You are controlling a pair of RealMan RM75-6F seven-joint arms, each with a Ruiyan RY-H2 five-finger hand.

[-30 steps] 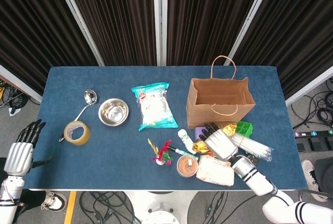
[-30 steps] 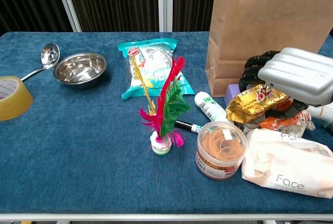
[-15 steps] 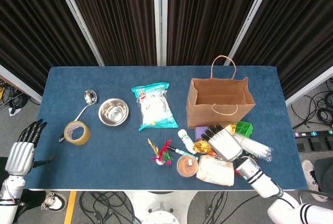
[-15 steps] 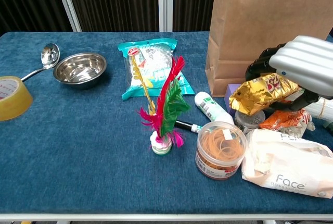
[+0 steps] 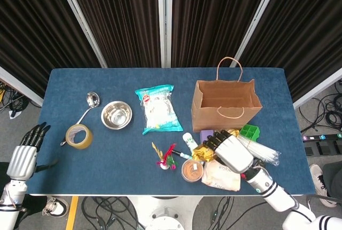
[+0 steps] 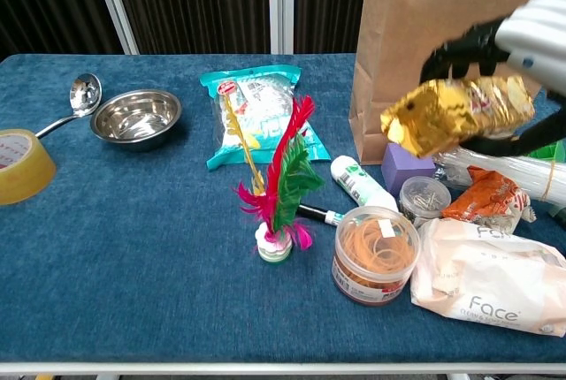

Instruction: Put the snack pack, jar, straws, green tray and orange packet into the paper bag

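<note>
My right hand (image 6: 522, 40): fingers wrapped around the gold snack pack (image 6: 460, 113), which is clear of the table in front of the paper bag (image 6: 442, 22).
My left hand (image 5: 24, 155): off the table's left edge, nothing in it, fingers straight and slightly apart.
Paper bag: upright and open at the back right of the blue table (image 5: 80, 171).
Straws (image 5: 259, 151): clear bundle lying on the table right of my right hand.
Green tray (image 5: 249, 131): just in front of the bag's right corner, beside the straws.
Orange packet (image 6: 485, 199): on the table under the lifted pack, against the white Face pack (image 6: 491, 278).
Jar (image 6: 376, 254): probably the clear tub of rubber bands, standing left of the white pack; a smaller clear tub (image 6: 423, 198) sits behind it.
Elsewhere: steel bowl (image 5: 116, 115), ladle (image 5: 88, 107) and tape roll (image 5: 78, 135) at the left.
</note>
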